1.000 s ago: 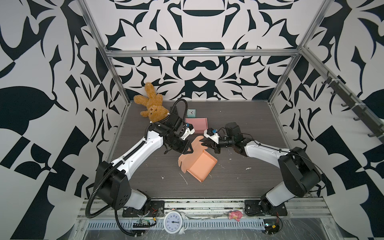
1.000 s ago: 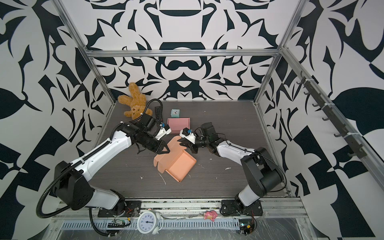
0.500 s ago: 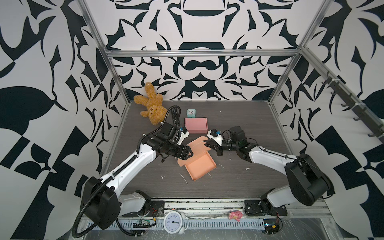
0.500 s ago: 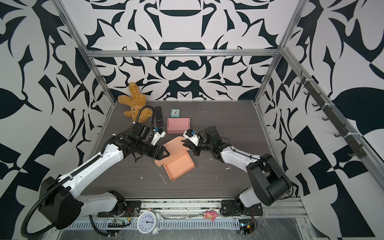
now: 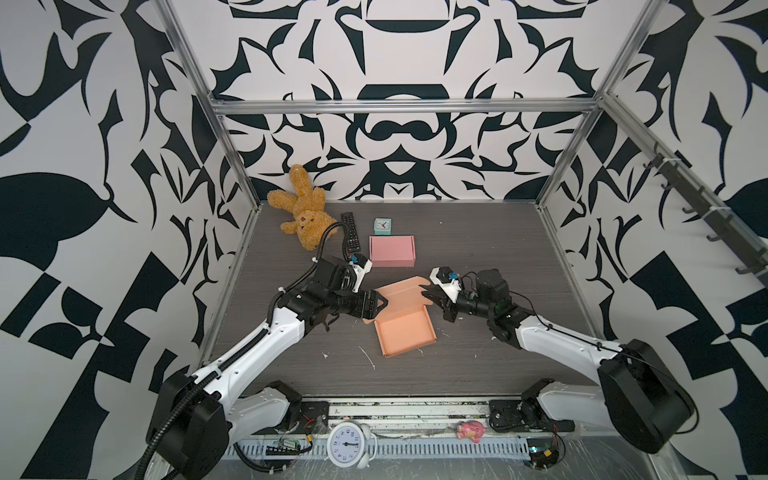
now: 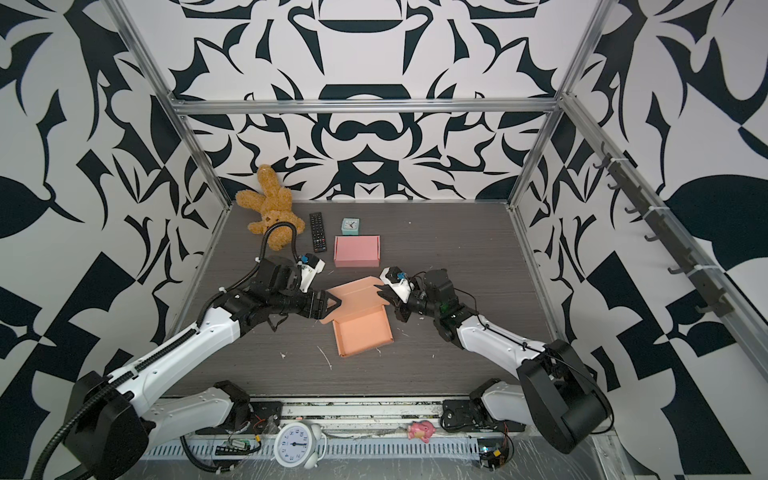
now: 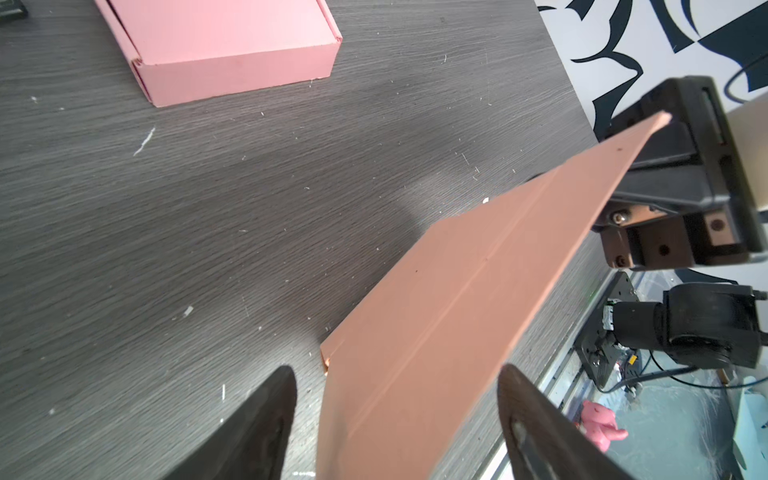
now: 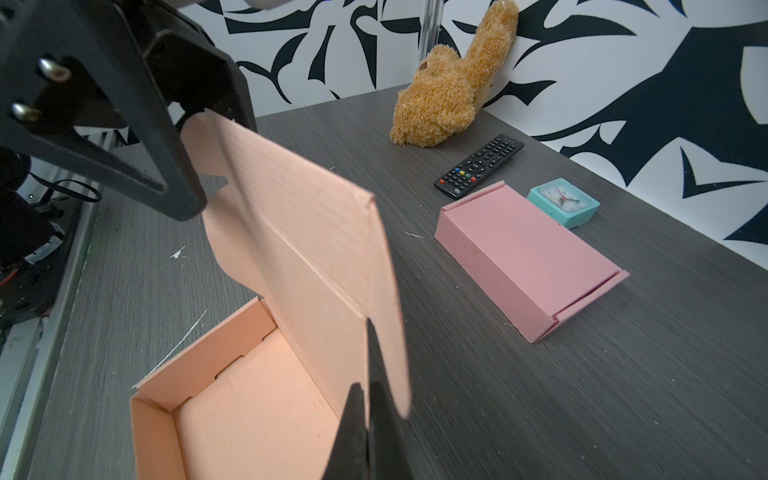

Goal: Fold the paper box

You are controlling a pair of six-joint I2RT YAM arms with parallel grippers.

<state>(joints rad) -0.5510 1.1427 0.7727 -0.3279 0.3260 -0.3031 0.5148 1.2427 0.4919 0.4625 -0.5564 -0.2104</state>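
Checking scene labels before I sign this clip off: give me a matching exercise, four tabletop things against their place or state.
1 orange box
2 pink box
3 remote
4 teal clock

A closed, lying flat
B just behind the pink box
C lid raised, tray open
D right beside the teddy bear

Pairs: 1-C, 2-A, 3-D, 4-B

Peach-orange paper box (image 5: 405, 334), pale pink box (image 5: 392, 250), teal clock (image 5: 382, 226), golden-brown plush toy (image 5: 303, 216), black remote (image 5: 350, 232) with coloured buttons, dark grey wood-grain tabletop (image 5: 478, 249), black-and-white leaf-patterned walls (image 5: 399, 137), black fingers (image 7: 257, 428) on white arms (image 5: 266, 336).
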